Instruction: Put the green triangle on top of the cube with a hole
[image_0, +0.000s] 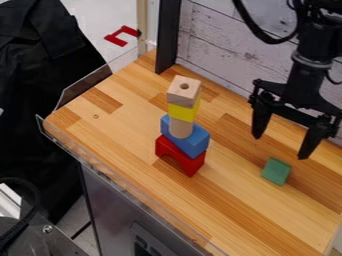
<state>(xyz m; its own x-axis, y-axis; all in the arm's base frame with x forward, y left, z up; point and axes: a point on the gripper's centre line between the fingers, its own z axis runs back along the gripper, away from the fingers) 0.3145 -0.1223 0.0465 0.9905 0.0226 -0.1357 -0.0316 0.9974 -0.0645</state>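
Observation:
The black gripper (282, 145) hangs at the right of the camera view, its two fingers wide apart with nothing between them. Below its fingertips, a small green block (276, 171) lies on the wooden surface, apart from the gripper. Left of the gripper stands a tower, topped by the natural-wood cube with a round hole (184, 90) in its upper face. Under the cube come a yellow block (182, 112), a wooden cylinder (180, 128), a blue block (192, 142) and a red arch (179, 154) at the base.
The wooden table (120, 127) has a clear plastic guard (85, 86) along its left edge. A whitewashed plank wall (220, 50) and a black post (168, 37) stand behind. Dark cloth (47, 75) lies beyond the left edge.

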